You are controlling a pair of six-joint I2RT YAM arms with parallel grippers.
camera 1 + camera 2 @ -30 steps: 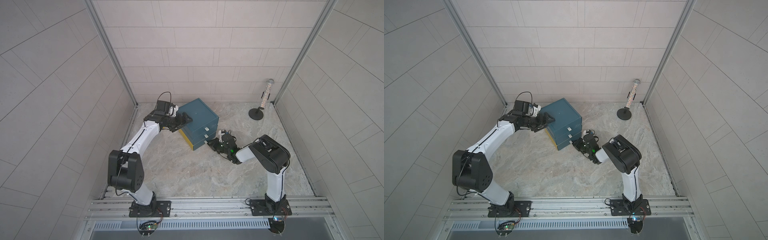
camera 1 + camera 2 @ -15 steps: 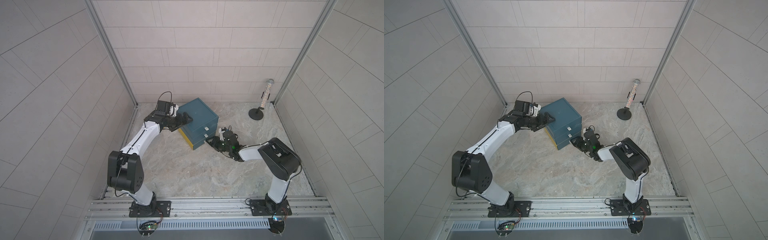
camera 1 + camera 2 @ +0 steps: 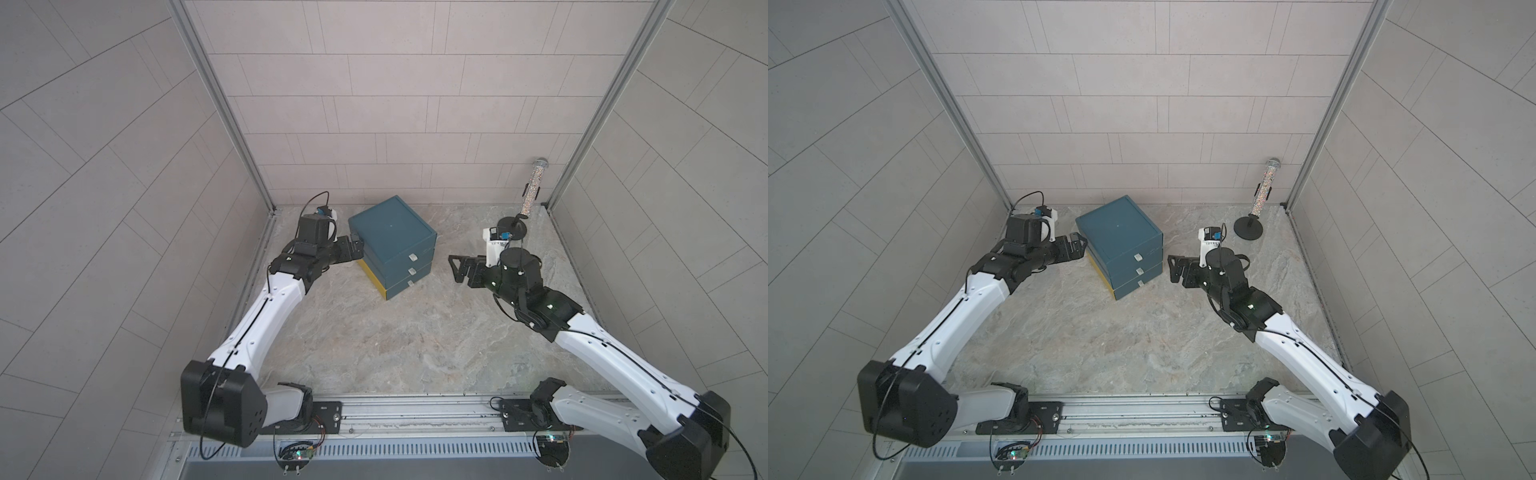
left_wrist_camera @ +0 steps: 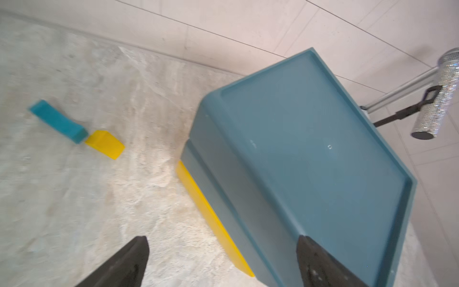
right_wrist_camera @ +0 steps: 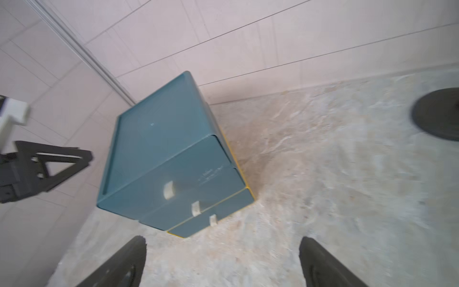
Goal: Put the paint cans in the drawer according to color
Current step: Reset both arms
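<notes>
No paint cans are in view. The drawer (image 3: 390, 232) (image 3: 1117, 232) is a teal unit on a yellow base with three drawers, all shut; their pale handles (image 5: 169, 190) face my right arm. My left gripper (image 3: 351, 249) (image 3: 1077, 247) (image 4: 222, 238) is open at the unit's rear left corner, one finger over its top edge and one beside it, holding nothing. My right gripper (image 3: 455, 269) (image 3: 1173, 270) (image 5: 222, 239) is open and empty, a short way to the right of the drawer fronts and clear of them.
A tall glittery tube (image 3: 534, 183) (image 3: 1264, 187) on a black round stand (image 5: 437, 114) stands at the back right corner, just behind my right wrist. Tiled walls close in three sides. A small teal and yellow patch (image 4: 74, 131) shows on the pale surface in the left wrist view.
My right gripper has pulled back from the drawer fronts toward the right and gone from shut to open. The left arm has moved and the drawer unit has stayed put.
</notes>
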